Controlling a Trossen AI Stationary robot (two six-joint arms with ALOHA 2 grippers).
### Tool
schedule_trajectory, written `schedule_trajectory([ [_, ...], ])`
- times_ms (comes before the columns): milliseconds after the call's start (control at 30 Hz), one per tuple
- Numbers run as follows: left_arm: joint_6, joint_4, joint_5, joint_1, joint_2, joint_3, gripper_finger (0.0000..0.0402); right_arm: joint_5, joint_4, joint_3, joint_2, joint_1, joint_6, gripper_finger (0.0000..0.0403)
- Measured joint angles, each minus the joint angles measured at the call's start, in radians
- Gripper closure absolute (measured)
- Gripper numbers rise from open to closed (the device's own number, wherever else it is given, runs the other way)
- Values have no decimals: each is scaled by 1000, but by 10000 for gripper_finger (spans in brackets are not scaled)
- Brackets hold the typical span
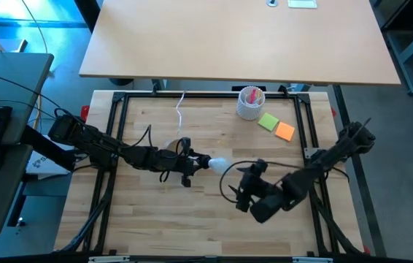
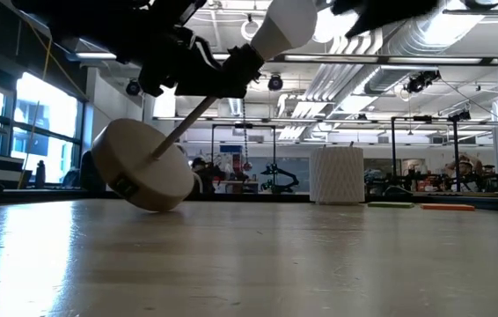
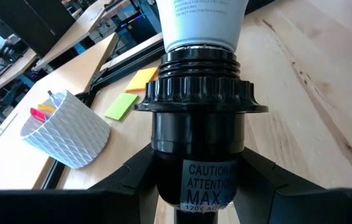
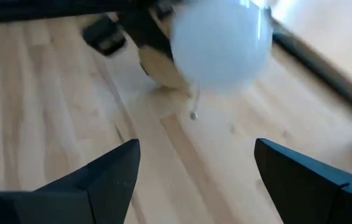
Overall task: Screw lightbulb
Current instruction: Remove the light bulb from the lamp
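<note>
The white lightbulb (image 1: 217,164) sits in a black ribbed lamp socket (image 3: 198,118) and points toward the table's right. My left gripper (image 1: 186,166) is shut on that socket at mid-table. A thin rod (image 2: 183,128) runs from the socket down to a round wooden disc stand (image 2: 139,165). The stand is tipped, with its lower edge (image 2: 157,207) on the table. My right gripper (image 1: 241,191) hangs open just right of and nearer than the bulb (image 4: 219,43). Nothing is between its fingers. My left gripper pinches the socket's smooth lower body, by the caution label (image 3: 210,180), between its two fingers, one on each side. The fingers (image 3: 120,186) come nearly level from the table's left and lie along the socket. Socket and bulb are lifted and tilted, while the stand's edge stays on the table.
A white ribbed cup (image 1: 250,102) with pink contents stands at the far right. Beside it lie a green note (image 1: 268,121) and an orange note (image 1: 285,131). A white cord (image 1: 181,109) trails toward the far edge. A black frame (image 1: 119,131) borders the wooden table.
</note>
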Motion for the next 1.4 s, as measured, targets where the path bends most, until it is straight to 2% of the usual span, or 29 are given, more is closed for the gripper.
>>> schedule_trajectory([
  [100,1,-2,0,0,0,0,257,28,148,-135,1,3,131,89],
  [167,7,-2,1,0,0,0,257,32,268,-200,1,-20,140,89],
  [267,14,-2,1,0,0,0,257,-26,369,-240,1,-62,116,89],
  [433,24,-2,1,0,0,0,257,-64,382,-232,1,-134,21,89],
  [633,2,-17,-1,-1,-1,1,257,-209,400,-219,1,-217,-76,88],
  [800,-1,-32,-5,-1,-1,1,257,-216,405,-218,1,-236,-177,88],
  [933,-2,-31,-6,-1,-1,1,257,-273,402,-218,-22,-225,-276,88],
  [1033,-2,-31,-8,-1,-1,1,257,-237,378,-205,-58,-207,-226,88],
  [1167,-3,-29,-8,-1,-1,1,257,-49,387,-204,-104,-141,-224,89],
  [1233,-1,-28,-8,-1,-1,1,257,11,408,-204,-112,-117,-223,89],
  [1300,-2,-30,-10,-2,-1,1,257,0,452,-204,-113,-116,-233,89],
  [1400,-1,-29,-7,-1,-1,1,257,-90,532,-204,-104,-126,-269,89],
])
